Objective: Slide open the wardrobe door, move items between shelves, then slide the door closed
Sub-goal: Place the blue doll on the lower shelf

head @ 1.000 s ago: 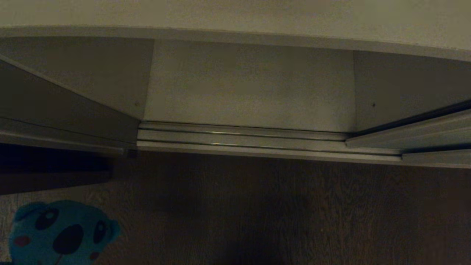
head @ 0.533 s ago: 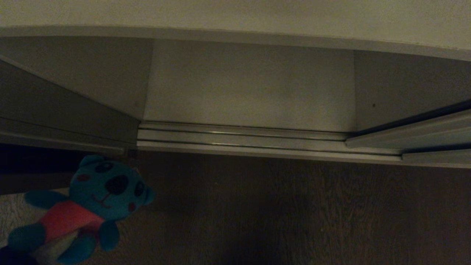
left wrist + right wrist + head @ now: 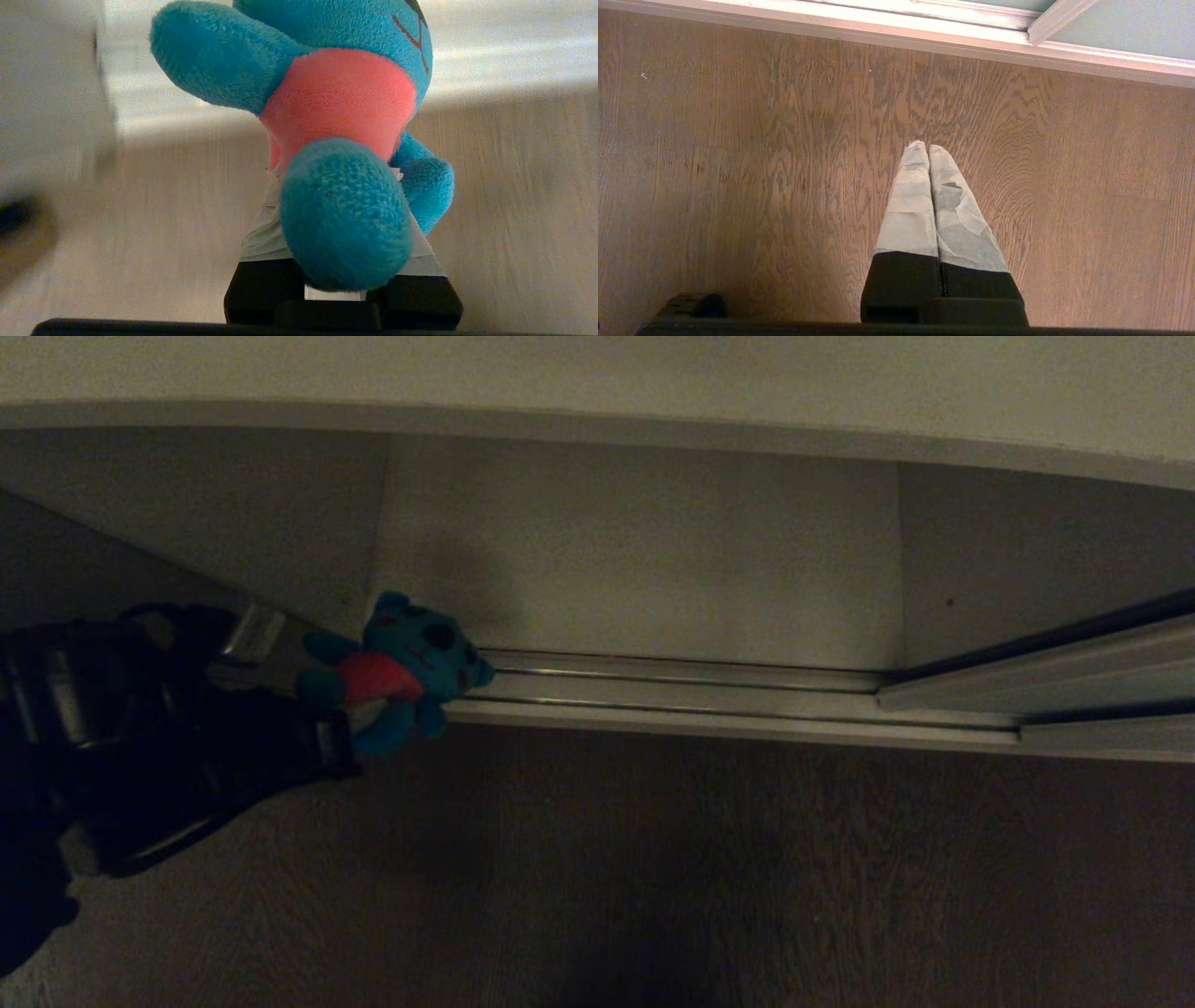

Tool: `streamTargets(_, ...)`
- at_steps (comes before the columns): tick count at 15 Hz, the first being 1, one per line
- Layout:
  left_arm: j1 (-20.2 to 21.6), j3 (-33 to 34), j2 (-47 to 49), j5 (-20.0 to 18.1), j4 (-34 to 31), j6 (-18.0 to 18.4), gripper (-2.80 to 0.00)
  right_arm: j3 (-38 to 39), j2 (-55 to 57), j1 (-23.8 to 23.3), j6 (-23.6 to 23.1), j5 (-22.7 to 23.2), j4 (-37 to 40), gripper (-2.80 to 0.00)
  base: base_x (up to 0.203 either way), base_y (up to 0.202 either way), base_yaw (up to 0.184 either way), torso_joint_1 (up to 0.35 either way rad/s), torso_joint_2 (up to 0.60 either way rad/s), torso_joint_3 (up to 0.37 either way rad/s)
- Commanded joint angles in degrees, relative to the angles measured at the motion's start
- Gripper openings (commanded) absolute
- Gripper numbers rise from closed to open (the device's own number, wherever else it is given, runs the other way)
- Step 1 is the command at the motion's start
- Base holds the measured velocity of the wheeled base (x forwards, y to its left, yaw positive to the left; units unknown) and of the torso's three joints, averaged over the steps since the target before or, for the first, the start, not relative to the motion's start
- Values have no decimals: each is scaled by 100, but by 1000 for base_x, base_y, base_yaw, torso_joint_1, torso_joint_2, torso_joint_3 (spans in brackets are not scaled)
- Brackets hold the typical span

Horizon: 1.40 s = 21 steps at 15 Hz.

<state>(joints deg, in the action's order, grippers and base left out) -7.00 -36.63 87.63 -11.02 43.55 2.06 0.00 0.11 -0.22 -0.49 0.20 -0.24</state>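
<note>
My left gripper (image 3: 362, 711) is shut on a teal-blue plush bear with a red belly (image 3: 401, 663), gripping it low on the body. It holds the bear over the left end of the wardrobe's floor track (image 3: 672, 689), head towards the opening. Close up, the bear (image 3: 341, 102) hides the taped fingertips of the left gripper (image 3: 336, 173). Inside lies the off-white bottom shelf (image 3: 635, 560). The sliding wardrobe door (image 3: 1102, 663) stands slid to the right, its pale grey-green panel (image 3: 1134, 23) also showing. My right gripper (image 3: 924, 149) hangs shut and empty over the wooden floor.
A higher shelf's front edge (image 3: 597, 425) runs across above the opening. A side panel (image 3: 140, 588) closes the opening's left side beside my left arm. Brown wooden floor (image 3: 709, 877) stretches in front of the track.
The left arm has moved out from the bottom left corner and carried the bear forward to the left end of the track. The right arm has not moved.
</note>
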Motion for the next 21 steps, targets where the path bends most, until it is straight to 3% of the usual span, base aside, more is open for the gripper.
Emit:
streamTargets(1, -200, -517, 1096, 233, 694, -36, -280, 0, -2, -1, -4, -2, -2, -280, 0, 0, 0, 0, 0, 0)
streamTargets(6, -421, -1416, 2329, 978, 2095, -113, -280, 0, -2, 4, -4, -2, -2, -280, 0, 0, 0, 0, 0, 0)
streamTargets(9, -484, -2184, 2931, 1357, 2415, -146, -280, 0, -2, -4, -4, -2, -2, -280, 0, 0, 0, 0, 0, 0)
streamTargets(21, -487, -4239, 4216, 1620, 2871, -180, -280, 0, -2, -4, -4, -2, -2, -280, 0, 0, 0, 0, 0, 0)
